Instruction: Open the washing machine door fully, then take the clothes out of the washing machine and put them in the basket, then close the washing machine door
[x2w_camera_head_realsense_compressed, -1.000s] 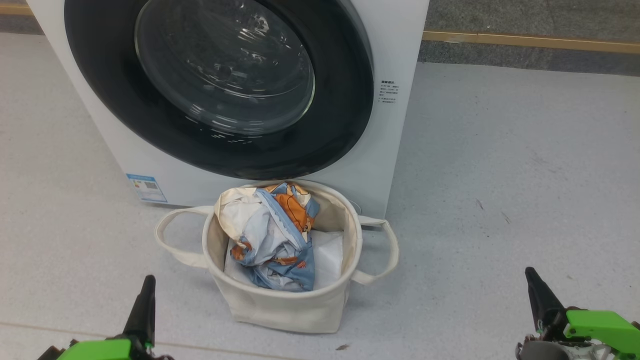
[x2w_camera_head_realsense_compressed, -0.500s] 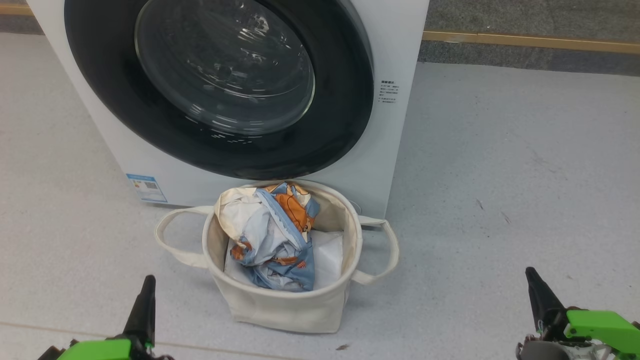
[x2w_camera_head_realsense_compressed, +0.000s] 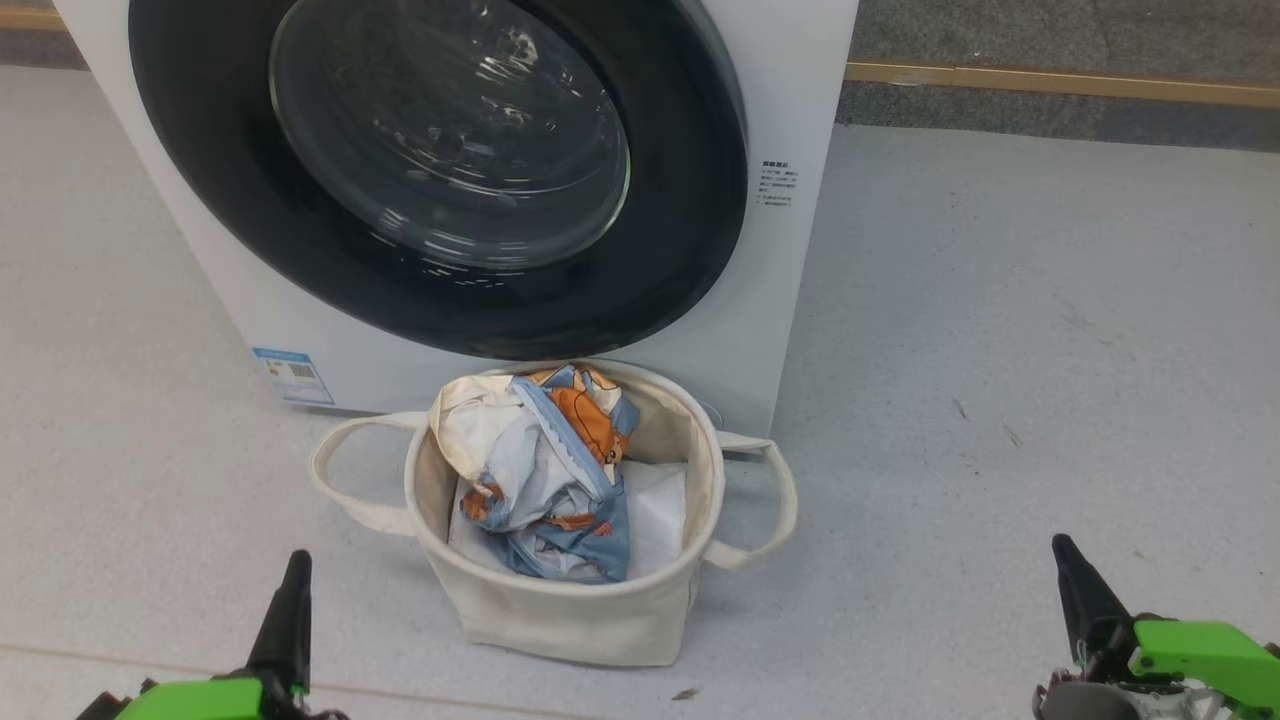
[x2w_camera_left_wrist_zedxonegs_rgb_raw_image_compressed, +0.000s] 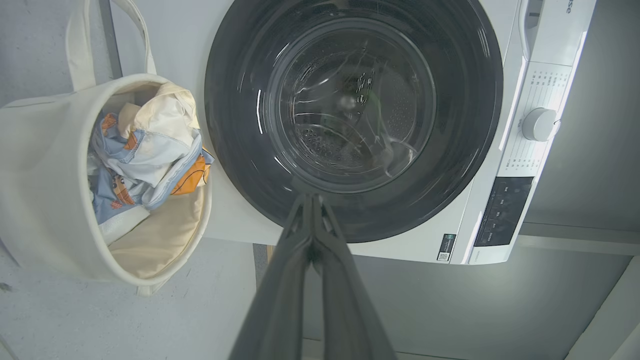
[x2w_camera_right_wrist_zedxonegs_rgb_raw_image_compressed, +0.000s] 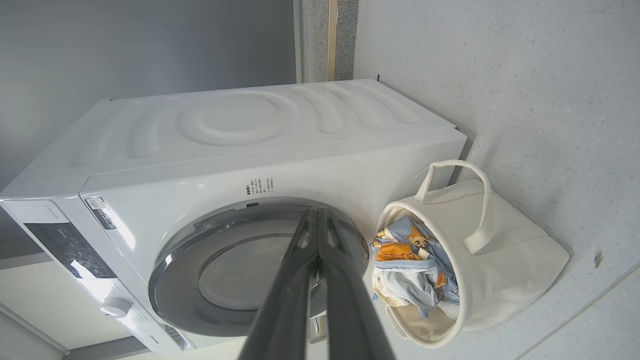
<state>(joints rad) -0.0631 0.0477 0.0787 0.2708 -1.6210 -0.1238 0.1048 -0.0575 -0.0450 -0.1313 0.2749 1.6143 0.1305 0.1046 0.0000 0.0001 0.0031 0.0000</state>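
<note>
Head view: nothing has moved. The door (x2w_camera_head_realsense_compressed: 440, 160) is shut, clothes (x2w_camera_head_realsense_compressed: 550, 480) in basket (x2w_camera_head_realsense_compressed: 570, 620), left end effector (x2w_camera_head_realsense_compressed: 295, 572) and right end effector (x2w_camera_head_realsense_compressed: 1068, 565) clenched, empty. Looks done.

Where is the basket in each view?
Head view: basket bottom centre, just below the door.
Left wrist view: basket at the left edge, door to its right.
Right wrist view: basket lower right, door to its left.
Shared landmark: the round glass door next to the basket.
</note>
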